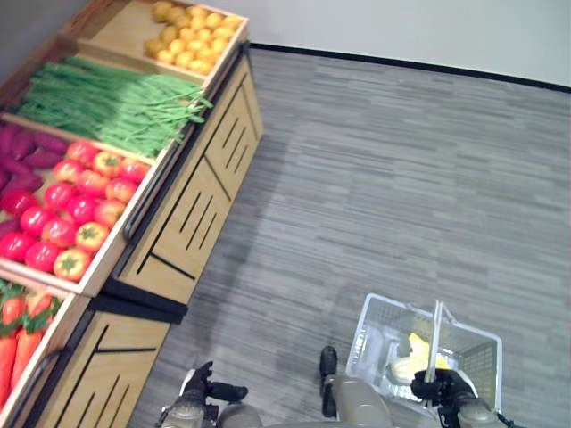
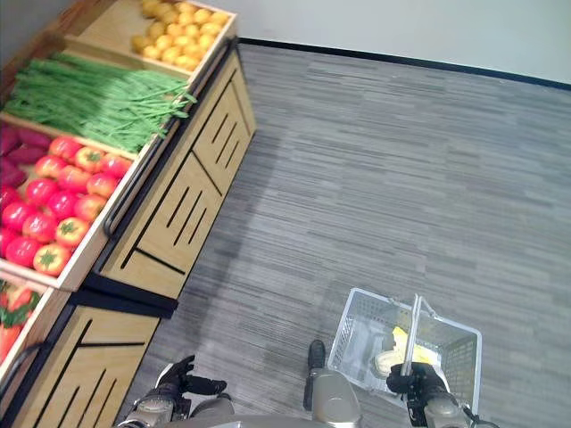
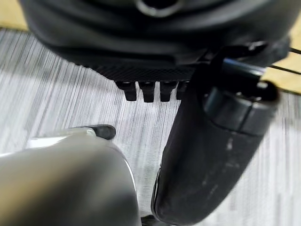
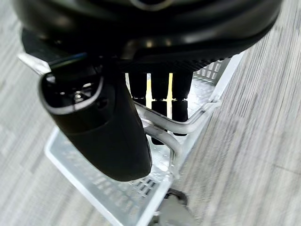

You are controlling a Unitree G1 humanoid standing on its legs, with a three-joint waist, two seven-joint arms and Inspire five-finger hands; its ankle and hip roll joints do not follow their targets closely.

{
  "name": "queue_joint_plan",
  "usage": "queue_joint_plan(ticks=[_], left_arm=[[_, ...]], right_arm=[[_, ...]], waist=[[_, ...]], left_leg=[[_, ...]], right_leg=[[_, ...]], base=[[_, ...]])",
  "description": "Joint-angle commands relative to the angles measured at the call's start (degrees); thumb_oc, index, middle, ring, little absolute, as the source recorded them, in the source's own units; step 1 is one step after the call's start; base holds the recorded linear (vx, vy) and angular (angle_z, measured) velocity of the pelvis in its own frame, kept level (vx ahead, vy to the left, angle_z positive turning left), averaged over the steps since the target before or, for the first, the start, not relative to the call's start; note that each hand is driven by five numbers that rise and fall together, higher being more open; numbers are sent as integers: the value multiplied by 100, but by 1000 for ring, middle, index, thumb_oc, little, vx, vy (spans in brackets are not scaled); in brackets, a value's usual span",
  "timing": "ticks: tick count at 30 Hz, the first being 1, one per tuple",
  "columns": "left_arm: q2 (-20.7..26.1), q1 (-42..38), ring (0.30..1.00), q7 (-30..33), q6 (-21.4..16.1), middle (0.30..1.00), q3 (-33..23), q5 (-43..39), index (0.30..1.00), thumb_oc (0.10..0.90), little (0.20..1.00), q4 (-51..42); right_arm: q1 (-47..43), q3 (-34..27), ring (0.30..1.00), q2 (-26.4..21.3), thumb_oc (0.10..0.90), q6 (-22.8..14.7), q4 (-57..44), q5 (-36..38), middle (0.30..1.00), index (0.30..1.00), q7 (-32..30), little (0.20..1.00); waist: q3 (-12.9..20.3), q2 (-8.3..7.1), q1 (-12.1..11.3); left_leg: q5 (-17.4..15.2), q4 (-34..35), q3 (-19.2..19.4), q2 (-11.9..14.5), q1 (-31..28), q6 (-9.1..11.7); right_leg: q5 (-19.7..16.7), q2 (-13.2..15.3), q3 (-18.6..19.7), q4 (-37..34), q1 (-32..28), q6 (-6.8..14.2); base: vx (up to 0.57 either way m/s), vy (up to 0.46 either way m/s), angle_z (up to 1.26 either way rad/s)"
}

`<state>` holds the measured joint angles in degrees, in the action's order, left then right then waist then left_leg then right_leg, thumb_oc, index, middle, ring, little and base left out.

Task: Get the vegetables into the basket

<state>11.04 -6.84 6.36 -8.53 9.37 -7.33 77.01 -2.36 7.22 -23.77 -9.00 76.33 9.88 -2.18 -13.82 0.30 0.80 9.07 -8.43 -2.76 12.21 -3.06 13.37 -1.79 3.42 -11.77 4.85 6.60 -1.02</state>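
Already partly loaded, the plastic basket (image 1: 384, 343) hangs from the robot's right hand (image 1: 442, 388), whose fingers curl around the raised handle (image 1: 434, 343), as the right wrist view confirms. Something pale yellow (image 1: 412, 357) lies inside the basket; what it is cannot be made out. The left hand (image 1: 203, 385) sits low at the robot's left side, holding nothing, its fingers relaxed and its thumb sticking out.

By the look of it, the task is under way but far from finished. The vegetables are on the wooden display stand (image 1: 192, 223) along the robot's left, well apart from the basket: a bin of long green beans (image 1: 111, 102), a bin of red tomatoes (image 1: 71, 209), purple roots (image 1: 22, 160) beside them, carrots (image 1: 22, 334) at the near end and small yellow produce (image 1: 192, 36) at the far end. The next pick likely calls for the free left hand to reach the bins.

Grey striped flooring (image 1: 401, 160) runs out to a pale wall (image 1: 401, 31) with a dark skirting line.
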Motion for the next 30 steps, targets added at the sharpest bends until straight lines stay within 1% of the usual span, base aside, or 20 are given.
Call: queue_joint_plan(ticks=[1, 2, 3, 4, 5, 6, 7, 8, 9, 10, 15, 16, 18, 23, 24, 26, 27, 28, 29, 30], left_arm=[[90, 9, 1000, 140, -6, 1000, 163, -69, 1000, 900, 1000, -141], [71, -15, 1000, 157, 6, 1000, 202, -4, 1000, 900, 1000, -145], [67, -15, 1000, 157, 13, 1000, 239, 40, 1000, 900, 1000, -152], [69, -3, 1000, 157, 27, 1000, 242, 83, 1000, 900, 1000, -147], [71, 14, 1000, 183, 46, 1000, 245, 127, 1000, 900, 1000, -144], [75, 27, 1000, 190, 62, 1000, 253, 165, 1000, 900, 1000, -143], [96, 43, 1000, 171, 73, 1000, 232, 146, 1000, 900, 1000, -116], [110, 67, 1000, 183, 76, 1000, 214, 159, 1000, 900, 1000, -54], [170, 104, 1000, 149, 104, 1000, 165, 179, 1000, 900, 1000, -5], [173, 105, 1000, 149, 104, 1000, 166, 179, 1000, 900, 1000, -6], [263, 167, 1000, 126, 97, 1000, 54, 242, 1000, 900, 1000, 11], [286, 189, 1000, 120, 87, 1000, 10, 217, 1000, 900, 1000, 8], [305, 193, 1000, 115, 79, 1000, -12, 226, 1000, 900, 1000, 10], [297, 229, 1000, 126, 46, 1000, -70, 160, 1000, 900, 1000, -18], [297, 262, 1000, 119, 38, 1000, -94, 131, 1000, 900, 1000, -25], [290, 292, 1000, 134, 28, 1000, -127, 106, 1000, 900, 1000, -34], [291, 307, 1000, 126, 29, 1000, -131, 101, 1000, 900, 1000, -27], [291, 322, 1000, 122, 23, 1000, -122, 80, 1000, 900, 1000, -60], [303, 305, 1000, 119, 24, 1000, -116, 101, 1000, 900, 1000, -73], [323, 305, 1000, 123, 16, 1000, -102, 110, 1000, 900, 1000, -61]], right_arm=[[358, -1, 300, -202, 400, -73, 80, -48, 300, 300, -23, 300], [381, -63, 300, -206, 400, -60, 121, -6, 300, 300, -61, 300], [399, -98, 300, -195, 400, -60, 123, 13, 300, 300, -83, 300], [415, -135, 300, -191, 400, -62, 89, 33, 300, 300, -112, 300], [455, -164, 300, -184, 400, -67, 35, 33, 300, 300, -145, 300], [469, -178, 300, -185, 400, -71, -11, 34, 300, 300, -153, 300], [454, -180, 300, -174, 400, -71, -41, 36, 300, 300, -138, 300], [450, -161, 300, -166, 400, -67, -77, 2, 300, 300, -164, 300], [460, -194, 300, -125, 400, -65, -66, -25, 300, 300, -159, 300], [461, -194, 300, -123, 400, -65, -67, -26, 300, 300, -160, 300], [446, -161, 300, -34, 400, -18, -41, -157, 300, 300, -142, 300], [435, -114, 300, 7, 400, 5, -21, -214, 300, 300, -121, 300], [425, -78, 300, 39, 400, 11, -10, -245, 300, 300, -113, 300], [356, 15, 300, 117, 400, 25, -18, -311, 300, 300, -76, 300], [321, 56, 300, 129, 400, 23, -40, -358, 300, 300, -75, 300], [262, 99, 300, 120, 400, 36, -54, -422, 300, 300, -67, 300], [237, 117, 300, 127, 400, 32, -58, -442, 300, 300, -68, 300], [225, 126, 300, 122, 400, 26, -76, -430, 300, 300, -59, 300], [196, 133, 300, 141, 400, 15, -104, -392, 300, 300, -50, 300], [177, 153, 300, 151, 400, 8, -120, -367, 300, 300, -36, 300]], waist=[[-189, -174, 125], [-195, -157, 165], [-195, -111, 229], [-163, -56, 249], [-148, 18, 276], [-152, 48, 275], [-148, 90, 322], [-161, 100, 294], [-146, 75, 289], [-145, 71, 288], [-113, -78, 159], [-94, -134, 104], [-89, -172, 71], [-77, -309, -82], [-64, -348, -132], [-51, -357, -202], [-54, -345, -217], [-75, -319, -219], [-100, -273, -200], [-130, -225, -148]], left_leg=[[-788, 141, 2057, -282, 73, -624], [-741, 208, 2545, -142, 150, -598], [-628, 404, 3091, 23, 146, -546], [-544, 550, 3269, 120, 166, -450], [-250, 809, 3490, 231, 221, -357], [-96, 882, 3510, 309, 286, -319], [-221, 953, 3531, 277, 149, -373], [-249, 939, 3264, 176, 160, -402], [-315, 950, 3222, 101, 159, -461], [-317, 951, 3223, 97, 158, -465], [-498, 1002, 3259, -170, 158, -638], [-542, 1039, 3280, -244, 147, -677], [-574, 1024, 3281, -281, 150, -699], [-773, 897, 3175, -430, 258, -808], [-856, 892, 3128, -514, 263, -871], [-926, 953, 3111, -620, 198, -963], [-963, 1016, 3090, -694, 144, -1029], [-977, 1083, 3020, -791, 92, -1106], [-893, 1118, 2987, -814, 108, -1181], [-903, 1180, 2838, -829, 39, -1193]], right_leg=[[373, 482, 64, 210, -181, 622], [389, 548, -116, 154, -284, 643], [419, 596, -320, 120, -371, 687], [484, 619, -400, 108, -438, 748], [548, 651, -566, 132, -501, 783], [573, 691, -651, 212, -497, 787], [649, 732, -721, 393, -464, 794], [667, 756, -717, 444, -468, 794], [590, 871, -695, 490, -475, 827], [587, 875, -694, 489, -476, 831], [330, 1105, -629, 280, -594, 1017], [247, 1147, -604, 207, -620, 1073], [205, 1168, -607, 154, -649, 1103], [34, 1304, -673, -11, -744, 1227], [-33, 1360, -672, -11, -759, 1281], [-150, 1477, -720, 191, -719, 1346], [-251, 1574, -682, 462, -627, 1373], [-361, 1676, -509, 921, -468, 1412], [-511, 1603, -269, 1158, -277, 1313], [-499, 1440, 66, 1315, -124, 1275]], base=[[-15, -68, 111], [-12, -30, 146], [47, 37, 135], [84, 97, 155], [114, 141, 128], [75, 136, 125], [74, 163, 61], [49, 206, 41], [34, 166, 4], [14, 167, -4], [12, 177, 19], [20, 159, 20], [15, 107, 3], [9, 109, 8], [24, 155, 11], [21, 162, 12], [21, 183, 11], [-10, 156, 13], [14, 123, 18], [5, 55, 44]])
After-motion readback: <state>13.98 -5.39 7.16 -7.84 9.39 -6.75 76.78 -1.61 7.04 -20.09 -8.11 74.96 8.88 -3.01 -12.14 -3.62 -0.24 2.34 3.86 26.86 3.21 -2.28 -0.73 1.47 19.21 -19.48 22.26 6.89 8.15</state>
